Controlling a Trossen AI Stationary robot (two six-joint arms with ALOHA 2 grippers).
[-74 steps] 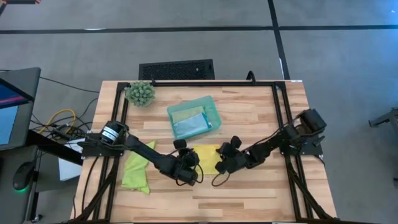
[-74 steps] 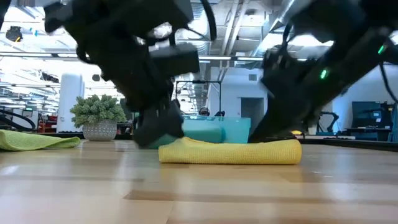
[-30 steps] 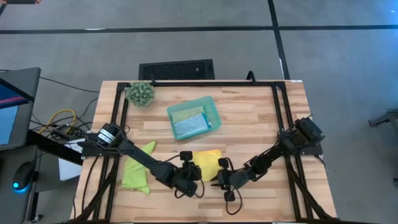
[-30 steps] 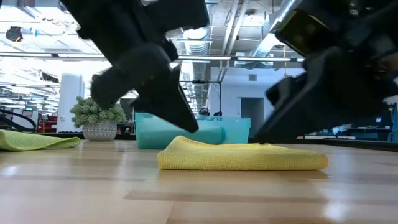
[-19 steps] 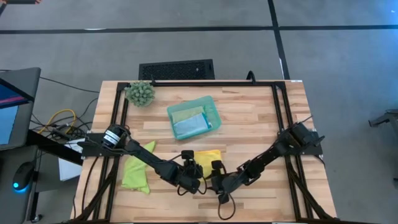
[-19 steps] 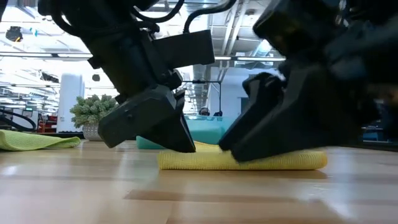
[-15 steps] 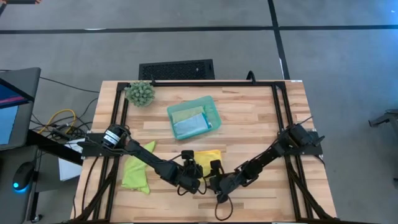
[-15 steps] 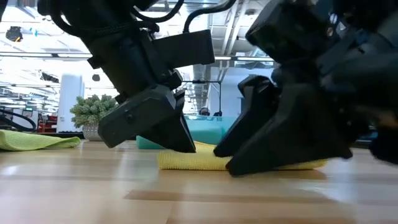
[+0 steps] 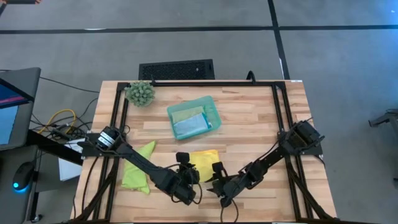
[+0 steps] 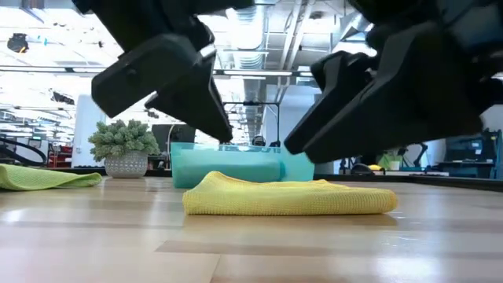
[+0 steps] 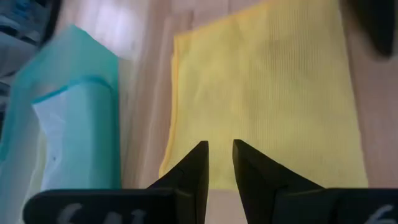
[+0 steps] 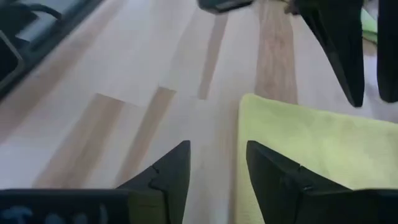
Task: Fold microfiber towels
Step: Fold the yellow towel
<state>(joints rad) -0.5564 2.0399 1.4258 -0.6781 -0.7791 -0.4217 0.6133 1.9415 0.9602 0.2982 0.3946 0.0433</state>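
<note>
Four microfiber towels: one yellow towel (image 9: 205,157), one lime green towel (image 9: 138,167), one pale green towel (image 9: 185,112), one light blue towel (image 9: 191,126). One teal tray (image 9: 210,107). One spiky plant ball (image 9: 140,93). Two robot arms.

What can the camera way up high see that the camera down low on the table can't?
Only the high view shows what lies inside the teal tray: a pale green towel and a light blue towel. It also shows the floor around the wooden table.

Only the low view shows the room behind the table, with ceiling lights.

Both show the yellow towel, the lime green towel, the plant ball, the tray, and the left gripper and right gripper above the yellow towel.
</note>
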